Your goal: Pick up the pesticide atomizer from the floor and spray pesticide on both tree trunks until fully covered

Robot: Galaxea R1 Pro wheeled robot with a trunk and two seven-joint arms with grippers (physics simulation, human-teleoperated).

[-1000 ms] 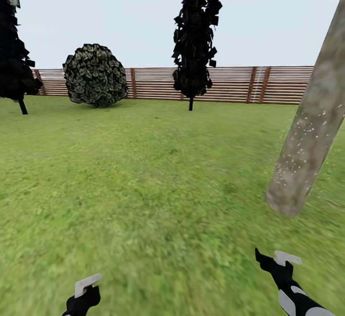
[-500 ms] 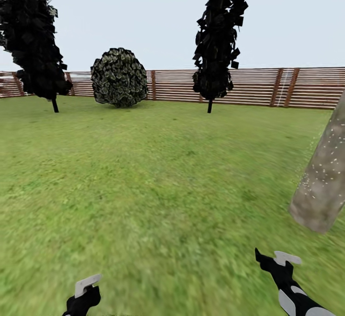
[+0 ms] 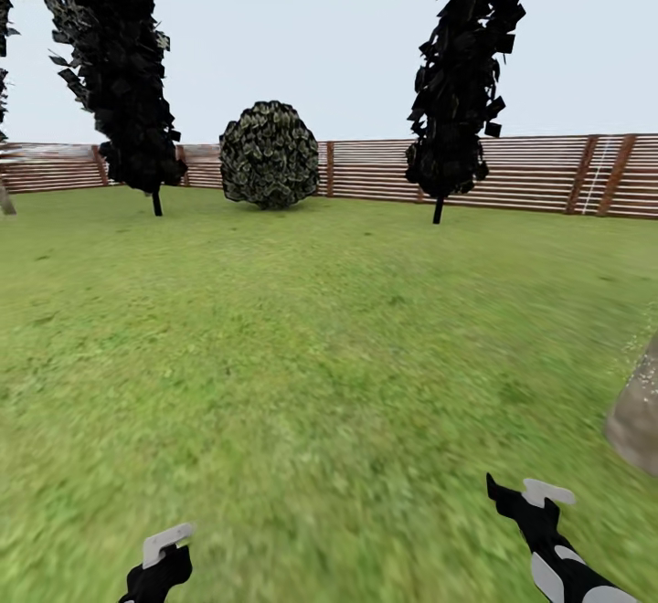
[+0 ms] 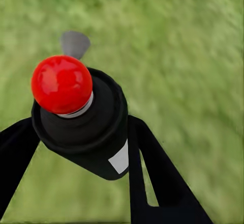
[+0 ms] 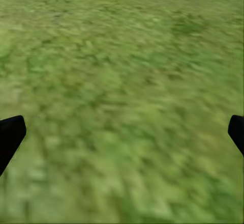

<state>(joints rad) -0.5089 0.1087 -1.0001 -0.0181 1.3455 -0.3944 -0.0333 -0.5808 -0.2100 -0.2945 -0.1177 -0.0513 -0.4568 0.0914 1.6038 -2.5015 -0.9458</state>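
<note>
The pesticide atomizer (image 4: 81, 124), dark with a red tip (image 4: 62, 84), sits squeezed between the fingers of the left end effector (image 4: 76, 147), above the grass (image 3: 302, 347). The right end effector (image 5: 122, 137) is spread wide and holds nothing. A grey-brown tree trunk (image 3: 638, 416) pokes in at the far right, probably speckled with spray.

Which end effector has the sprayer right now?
The left end effector: its black fingers clamp the dark red-tipped pesticide atomizer. The right end effector is spread open over bare green grass.
</note>
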